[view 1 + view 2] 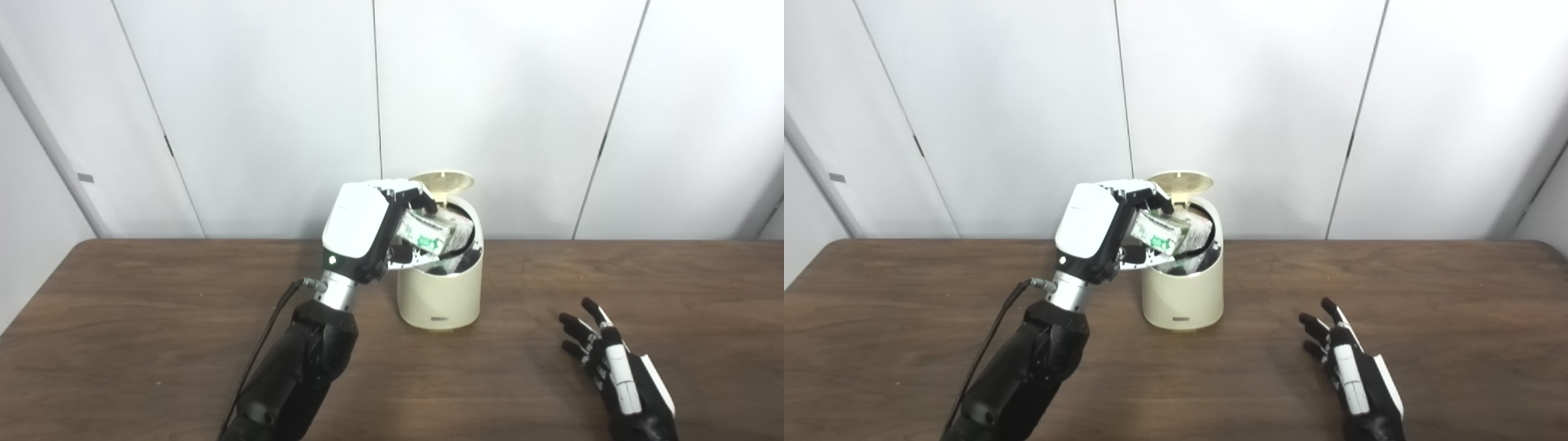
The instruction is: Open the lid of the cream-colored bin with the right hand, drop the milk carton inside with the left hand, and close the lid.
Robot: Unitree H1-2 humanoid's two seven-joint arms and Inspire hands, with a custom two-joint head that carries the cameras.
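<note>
White wall panels backed the brown desk (122,318) on which I ran the rig. Stage shown: the lid (442,181) of the cream-colored bin (440,294) already stood tipped up at the rear, so I judged the opening step complete. My left hand (361,229) held the milk carton (429,233) tilted over the bin's mouth, its far end inside the rim; the fingers (422,197) curled around the carton from above, with the thumb beneath. The drop was not yet made, and closing the lid remained. My right hand (1356,373) hovered above the desk, well apart from the bin, fingers (1314,324) spread and holding nothing.
</note>
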